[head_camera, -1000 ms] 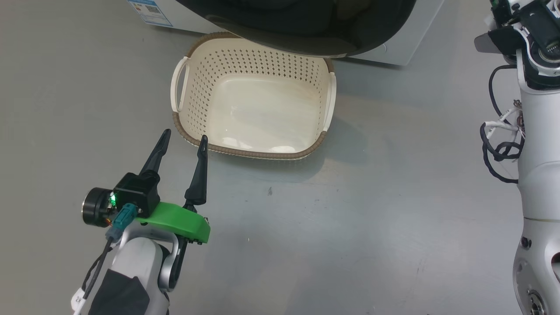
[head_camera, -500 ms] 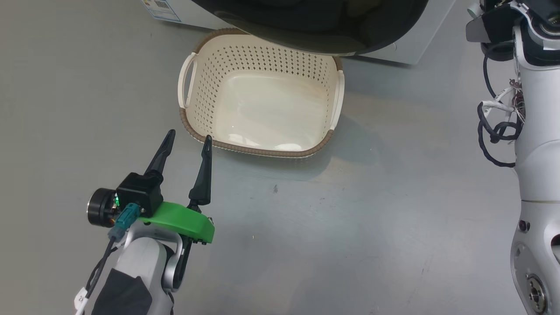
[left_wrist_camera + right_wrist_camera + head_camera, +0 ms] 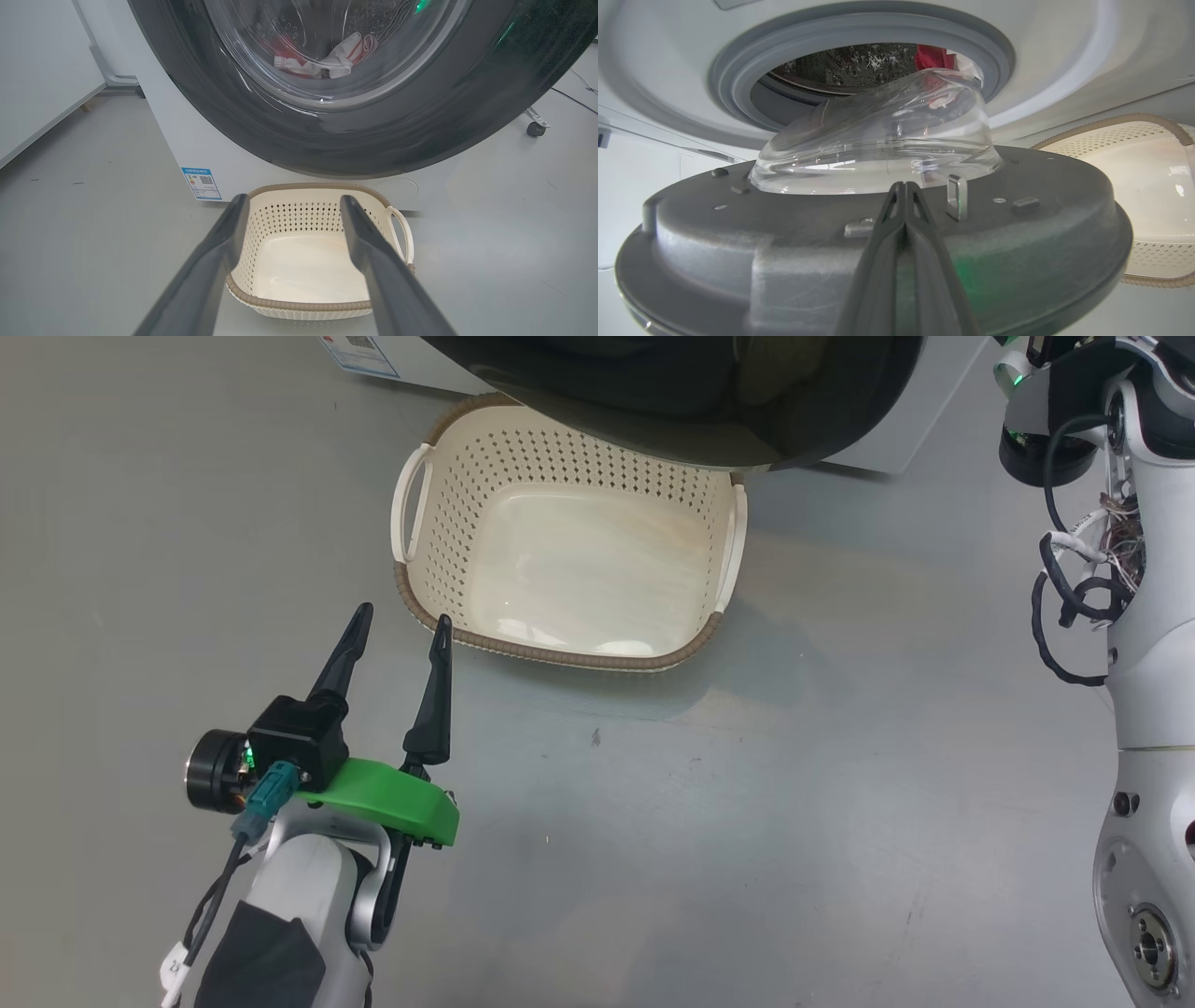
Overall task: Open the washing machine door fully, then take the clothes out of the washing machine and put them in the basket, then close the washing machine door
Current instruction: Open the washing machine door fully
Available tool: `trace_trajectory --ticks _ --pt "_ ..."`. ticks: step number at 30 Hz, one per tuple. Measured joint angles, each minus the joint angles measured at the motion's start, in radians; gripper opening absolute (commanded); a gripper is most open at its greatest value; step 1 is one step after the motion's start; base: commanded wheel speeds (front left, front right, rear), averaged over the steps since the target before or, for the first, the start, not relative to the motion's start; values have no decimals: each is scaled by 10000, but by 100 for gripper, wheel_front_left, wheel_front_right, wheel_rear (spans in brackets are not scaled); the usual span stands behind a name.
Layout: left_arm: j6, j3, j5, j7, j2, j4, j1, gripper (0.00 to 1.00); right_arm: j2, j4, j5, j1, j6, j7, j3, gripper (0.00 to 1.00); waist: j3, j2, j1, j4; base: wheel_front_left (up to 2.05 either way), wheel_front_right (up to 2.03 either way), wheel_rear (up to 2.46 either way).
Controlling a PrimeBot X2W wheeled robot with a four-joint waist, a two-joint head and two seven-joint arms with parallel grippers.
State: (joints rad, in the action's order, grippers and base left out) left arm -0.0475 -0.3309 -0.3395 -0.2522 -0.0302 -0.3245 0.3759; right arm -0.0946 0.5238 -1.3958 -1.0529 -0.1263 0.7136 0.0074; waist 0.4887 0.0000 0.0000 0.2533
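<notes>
Compared with a second ago, the whole head view is shifted, so the camera has been moved rather than the things. The left tool [image 3: 403, 613] is still held with its fingers wide apart and nothing between them, above the floor [image 3: 747, 803] just beside the near left corner of the basket [image 3: 560, 658].

The washing machine door [image 3: 373, 140] is seen partly swung out, its glossy black rim overhanging the far edge of the basket. Through its clear glass bowl [image 3: 878, 140] the clothes [image 3: 327, 60], red with white panels, are seen lying inside the drum. The cream perforated basket is set on the floor directly before the washing machine [image 3: 168, 130], beside its blue label [image 3: 202, 183].

The right tool [image 3: 903, 186] is closed, fingers pressed together, pointed at the door's grey inner face beside a metal latch [image 3: 957, 196]; contact cannot be told. The grey gasket [image 3: 738, 60] is partly blocked by the bowl.
</notes>
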Motion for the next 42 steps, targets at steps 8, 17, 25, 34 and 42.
trace_trajectory --ticks 8,17,25,34,42 --pt "-17 6 -2 0 4 -6 40 100 21 416 -230 -6 -2 447 13 0 -121 0 0 2 0 0 0" --pt "-92 46 6 0 6 -61 40 100 92 1049 -491 33 -2 951 180 0 -319 0 0 -86 0 0 0" --pt "-94 81 84 0 6 -155 35 100 201 1446 -1175 358 -2 1572 297 0 -655 0 0 -291 0 0 0" --pt "-98 86 157 0 6 -171 28 100 203 1605 -1659 525 -2 2044 642 0 -836 0 0 -462 0 0 0" --pt "-98 75 157 0 6 -178 25 100 209 1601 -2357 745 -2 2345 1254 0 -937 0 0 -493 0 0 0"
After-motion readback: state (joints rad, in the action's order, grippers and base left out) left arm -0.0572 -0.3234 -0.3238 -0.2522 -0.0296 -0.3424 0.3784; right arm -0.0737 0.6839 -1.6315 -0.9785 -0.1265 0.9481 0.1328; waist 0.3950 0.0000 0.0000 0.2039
